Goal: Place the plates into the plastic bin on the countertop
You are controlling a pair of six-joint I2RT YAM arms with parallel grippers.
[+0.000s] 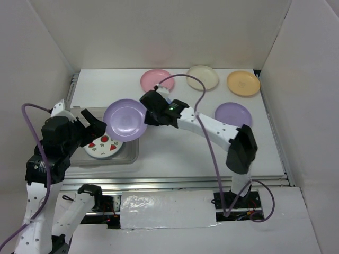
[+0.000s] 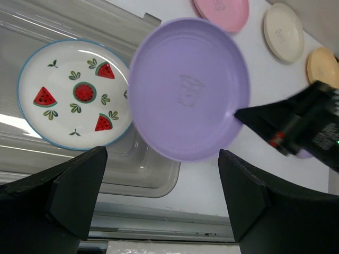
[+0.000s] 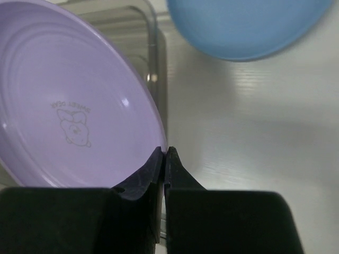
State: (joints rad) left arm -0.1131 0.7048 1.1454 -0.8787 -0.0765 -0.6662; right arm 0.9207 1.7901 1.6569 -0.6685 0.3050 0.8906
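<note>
Pinching a smooth round purple plate (image 1: 125, 119), the right tool (image 3: 165, 157) is closed.

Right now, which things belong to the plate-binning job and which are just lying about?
Job: held purple plate, right hand, watermelon plate, plastic bin, pink plate, cream plate, orange plate, second purple plate, blue plate, countertop.
Lying about: purple cables, white panels.

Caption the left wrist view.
Right pincer holds a purple plate partly over the clear bin containing a watermelon plate.
</note>
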